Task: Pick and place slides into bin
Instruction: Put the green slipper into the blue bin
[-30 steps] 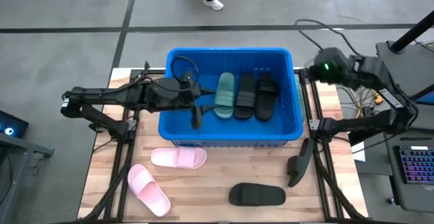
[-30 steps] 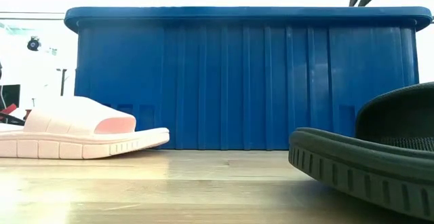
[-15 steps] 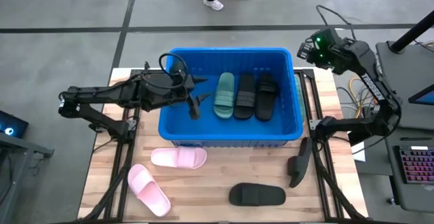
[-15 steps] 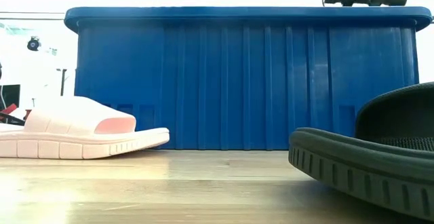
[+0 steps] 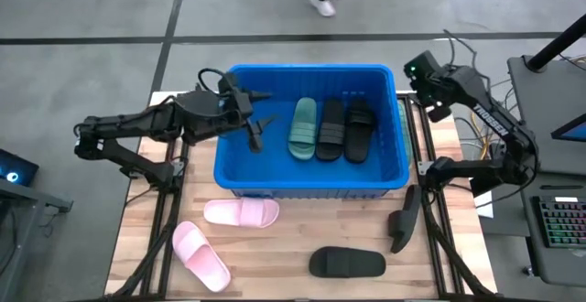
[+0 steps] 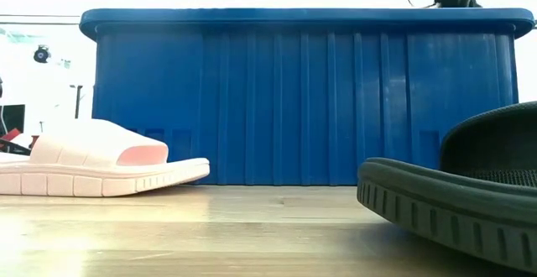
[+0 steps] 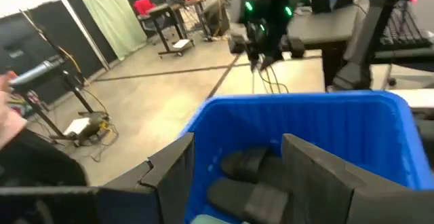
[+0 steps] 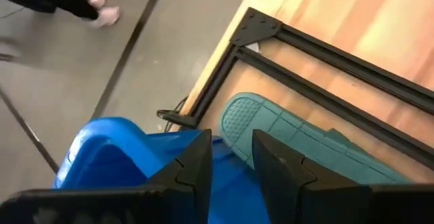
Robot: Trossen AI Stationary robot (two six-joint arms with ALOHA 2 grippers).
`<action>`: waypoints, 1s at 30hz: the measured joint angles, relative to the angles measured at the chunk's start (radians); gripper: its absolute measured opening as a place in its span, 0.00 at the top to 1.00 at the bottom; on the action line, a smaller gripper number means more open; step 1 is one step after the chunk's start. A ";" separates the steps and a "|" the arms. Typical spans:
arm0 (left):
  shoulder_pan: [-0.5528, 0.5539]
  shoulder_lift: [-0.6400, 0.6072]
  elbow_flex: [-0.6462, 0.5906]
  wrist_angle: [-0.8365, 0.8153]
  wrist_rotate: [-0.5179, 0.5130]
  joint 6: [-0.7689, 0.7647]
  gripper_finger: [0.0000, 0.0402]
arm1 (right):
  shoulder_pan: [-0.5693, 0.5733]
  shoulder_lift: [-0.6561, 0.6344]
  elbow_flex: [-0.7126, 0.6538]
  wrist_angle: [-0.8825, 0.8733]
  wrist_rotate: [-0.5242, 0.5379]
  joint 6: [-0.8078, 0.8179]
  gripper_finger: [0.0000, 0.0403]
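A black slide [image 5: 347, 263] lies on the wooden table [image 5: 293, 238] at its near edge, well apart from both sets of jaws and on the near side of them. Two pink slides [image 5: 241, 213] lie to its left. One sits just beside the bin's near wall, nearer the left jaws than the right, and the other [image 5: 201, 256] lies angled closer to the table's near left corner.

The blue bin [image 5: 311, 185] stands at the far side of the table. The left gripper [image 7: 237, 148] hangs over the bin's left part with its jaws half open and nothing between them. Ahead of those jaws, on the bin floor, a sage green slide [image 5: 303, 128] and two black slides [image 5: 330, 130] lie side by side. The green one is the nearest to the jaws and the black ones lie beyond it [image 5: 359, 130].

The right gripper [image 8: 232, 142] is held above the bin's far right corner. Its jaws stand a narrow gap apart and hold nothing. Below them and just ahead, another green slide [image 8: 285, 132] lies on the table outside the bin, just beside its right wall and next to the black frame rails [image 8: 319, 47].

Beyond the table, a person's feet [image 5: 325, 0] show on the grey floor, far past both jaws
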 joint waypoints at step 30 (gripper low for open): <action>0.120 0.002 0.000 0.136 -0.015 0.049 0.49 | 0.003 -0.196 -0.508 0.216 -0.110 0.277 0.84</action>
